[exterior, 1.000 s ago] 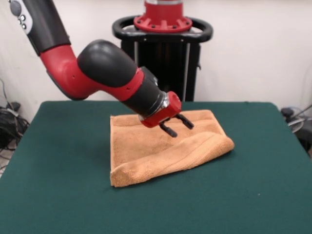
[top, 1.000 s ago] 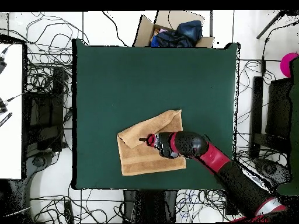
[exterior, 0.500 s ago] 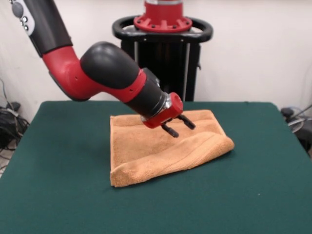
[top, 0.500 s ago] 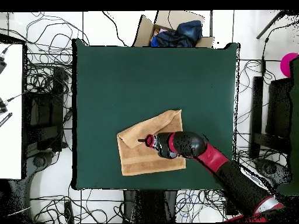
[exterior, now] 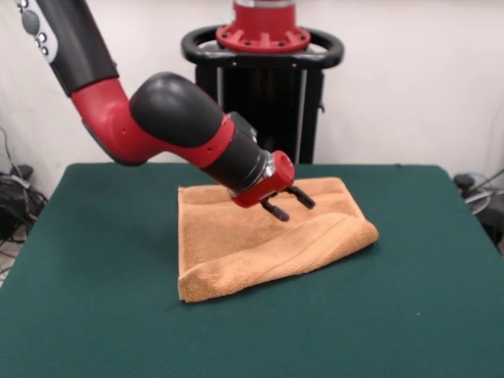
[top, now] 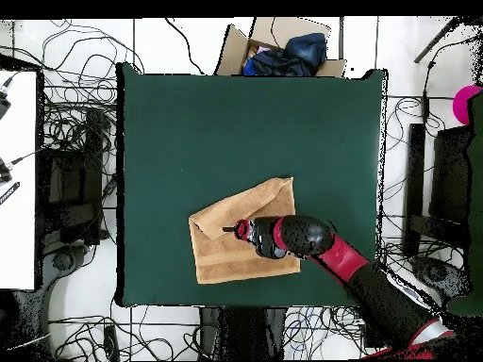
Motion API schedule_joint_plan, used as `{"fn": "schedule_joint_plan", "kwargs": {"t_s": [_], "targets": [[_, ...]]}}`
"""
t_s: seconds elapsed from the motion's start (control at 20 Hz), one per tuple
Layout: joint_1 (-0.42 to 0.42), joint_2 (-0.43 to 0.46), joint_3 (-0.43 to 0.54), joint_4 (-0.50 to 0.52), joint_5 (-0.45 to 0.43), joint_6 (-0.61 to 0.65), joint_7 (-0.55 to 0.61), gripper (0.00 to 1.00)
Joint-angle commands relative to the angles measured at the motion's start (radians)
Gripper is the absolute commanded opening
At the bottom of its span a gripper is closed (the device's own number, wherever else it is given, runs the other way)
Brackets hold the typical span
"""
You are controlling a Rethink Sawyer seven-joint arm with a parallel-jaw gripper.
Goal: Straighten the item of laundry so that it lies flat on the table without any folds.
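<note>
1. A pale wall backs the scene in the front view, and a large rectangular counter [exterior: 94,315] with a dark green felt-like top fills the lower part.
2. From overhead, cables sprawl over the white floor all round the counter [top: 189,123], and an open cardboard box [top: 283,47] holding dark blue cloth sits just past its 12 o'clock edge.
3. The small orange-tan terry towel [exterior: 236,252] lies on the counter, folded over itself, with a thick rolled fold along its near edge in the front view.
4. In the overhead view the towel [top: 222,259] sits at about 6 o'clock of the counter's middle, near the edge, its upper edge slanting up towards 2 o'clock.
5. The red and black arm slants down over the towel, and its black gripper [exterior: 288,203] hangs just above the cloth with the two fingers spread apart, grasping nothing.
6. Overhead, the gripper [top: 231,227] points towards 9 o'clock, over the towel's middle.
</note>
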Motion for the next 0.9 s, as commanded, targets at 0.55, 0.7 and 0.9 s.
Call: {"fn": "schedule_joint_plan", "kwargs": {"t_s": [0.55,0.7,0.9], "targets": [[-0.092,0.159,0.089,-0.068,0.053,-0.034,0.019,1.00],[-0.103,0.161,0.106,-0.059,0.048,-0.045,0.026,1.00],[-0.086,0.133,0.097,-0.059,0.030,-0.061,0.057,1.00]]}}
